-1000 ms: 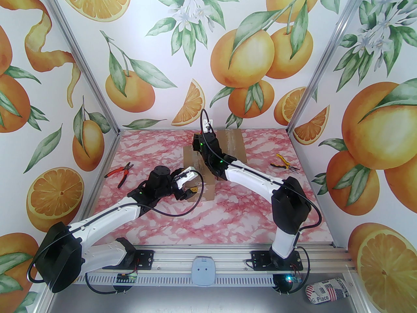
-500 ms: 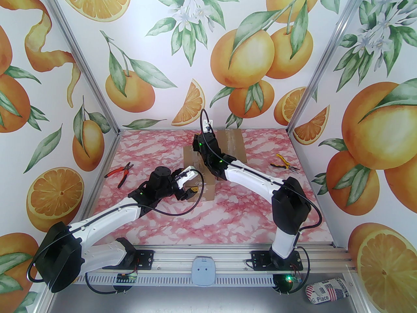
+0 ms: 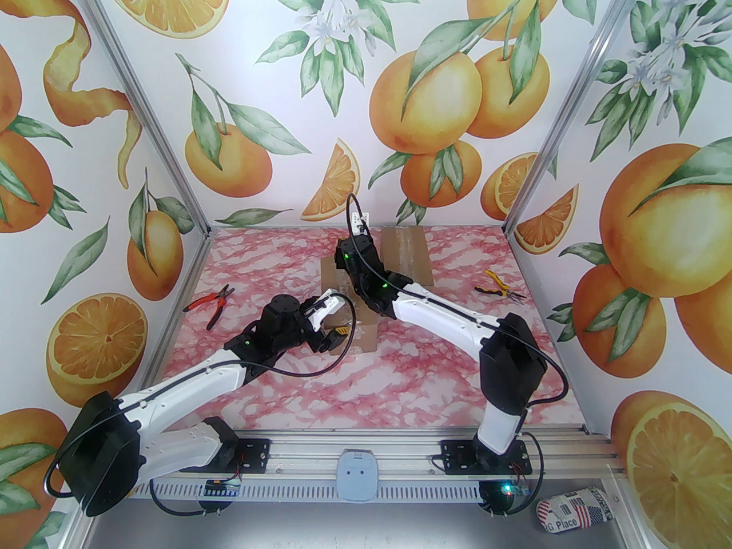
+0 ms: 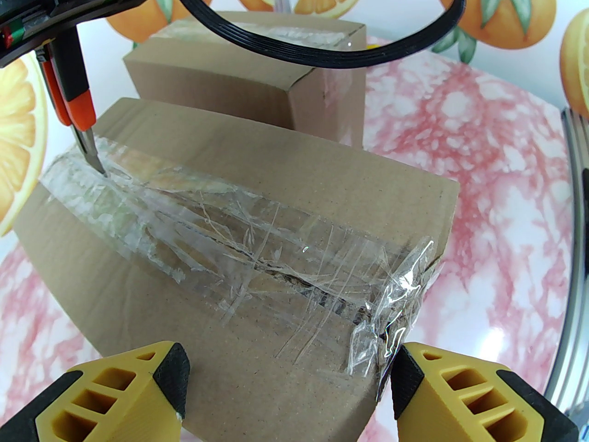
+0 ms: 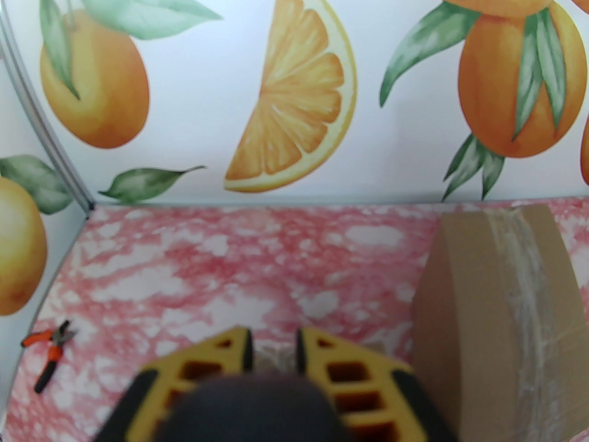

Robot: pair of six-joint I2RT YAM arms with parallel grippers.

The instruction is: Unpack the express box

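cardboard express box (image 4: 152, 154) sits in the middle of the pink marble bench (image 4: 483, 154), its top seam under wrinkled clear tape (image 4: 207, 219) that is split along the near stretch. left end effector (image 4: 287, 375) is spread wide, one yellow finger on each side of the box's near corner, gripping nothing. right end effector (image 5: 274, 339) is pinched narrow on an orange-handled tool (image 4: 78, 108), its metal tip on the tape's far end. second box (image 4: 239, 76) stands just behind. red pliers (image 3: 209, 305) lie well to the left.

Red pliers (image 3: 209, 304) lie well apart from yellow pliers (image 3: 497, 285).
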